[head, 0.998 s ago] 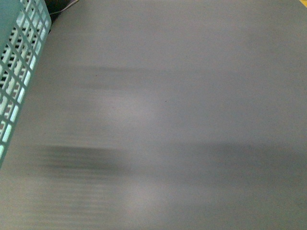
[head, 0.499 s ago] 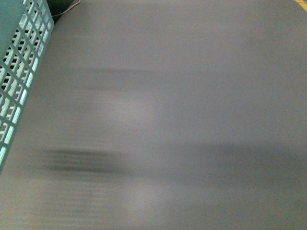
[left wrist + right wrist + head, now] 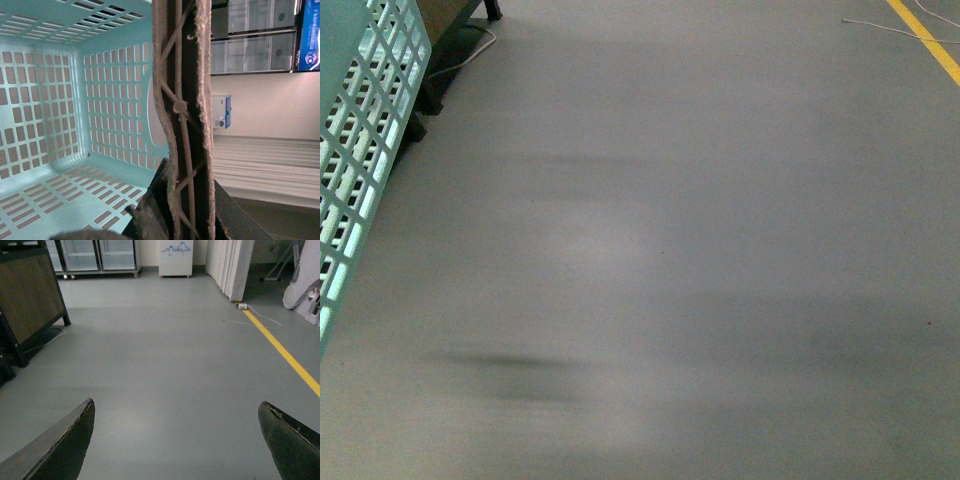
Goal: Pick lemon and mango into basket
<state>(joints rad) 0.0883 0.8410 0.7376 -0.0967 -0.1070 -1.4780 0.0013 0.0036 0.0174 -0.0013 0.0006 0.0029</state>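
My left hand (image 3: 192, 205) shows at the bottom centre of the left wrist view. Its two dark fingers (image 3: 150, 205) sit one on each side of the basket handle (image 3: 187, 100), closed against it. My right hand (image 3: 175, 440) shows in the two lower corners of the right wrist view, its dark, curved fingers (image 3: 60, 445) spread wide apart and holding nothing.

A turquoise basket (image 3: 360, 150) shows its slotted side along the left edge. Bare grey floor (image 3: 720, 200) fills the rest, with blurred dark smears on it. A yellow line (image 3: 930, 42) cuts the top right corner, with a thin white cable (image 3: 875, 22) beside it. A dark stand (image 3: 445, 55) is at the top left.
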